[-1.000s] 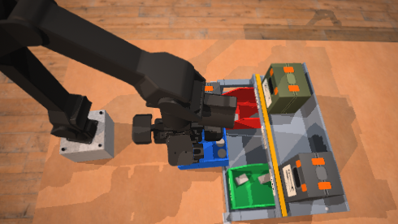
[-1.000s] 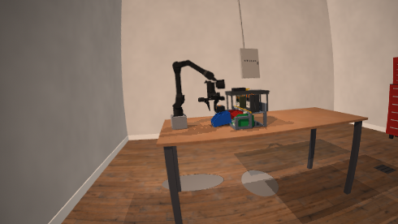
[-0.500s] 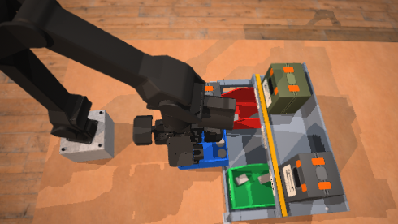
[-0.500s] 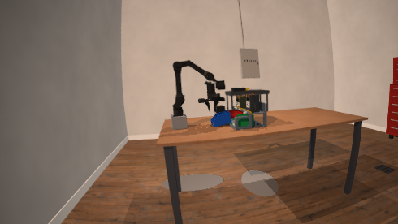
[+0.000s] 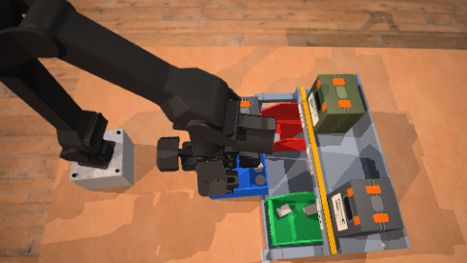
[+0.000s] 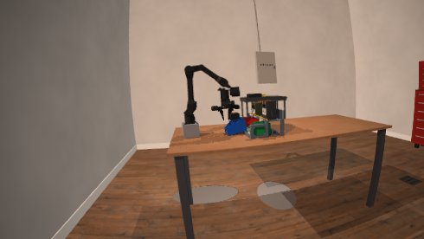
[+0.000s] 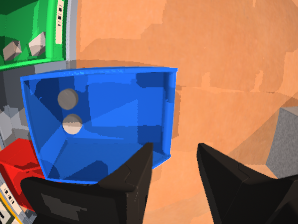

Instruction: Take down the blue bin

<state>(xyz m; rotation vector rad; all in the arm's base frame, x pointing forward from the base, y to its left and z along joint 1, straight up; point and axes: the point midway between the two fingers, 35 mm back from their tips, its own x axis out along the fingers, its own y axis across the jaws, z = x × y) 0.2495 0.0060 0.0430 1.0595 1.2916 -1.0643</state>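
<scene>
The blue open bin (image 5: 249,179) sits on the table at the front left edge of the grey shelf (image 5: 334,167), between the red and green bins. It also shows in the wrist view (image 7: 100,123), upright, with two round grey parts (image 7: 68,111) inside. In the exterior view the blue bin (image 6: 235,127) sits just left of the shelf. My gripper (image 7: 175,149) hangs above the bin's outer rim, apart from it. Its fingers stand partly open with a corner of the bin's rim and table top showing between them. The gripper also shows in the overhead view (image 5: 220,177).
A red bin (image 5: 286,126) and a green bin (image 5: 293,218) with grey parts sit in the shelf's lower level. An olive case (image 5: 337,102) and a grey case (image 5: 364,207) sit on the upper level behind a yellow rail (image 5: 316,167). The arm's grey base block (image 5: 102,159) stands at left.
</scene>
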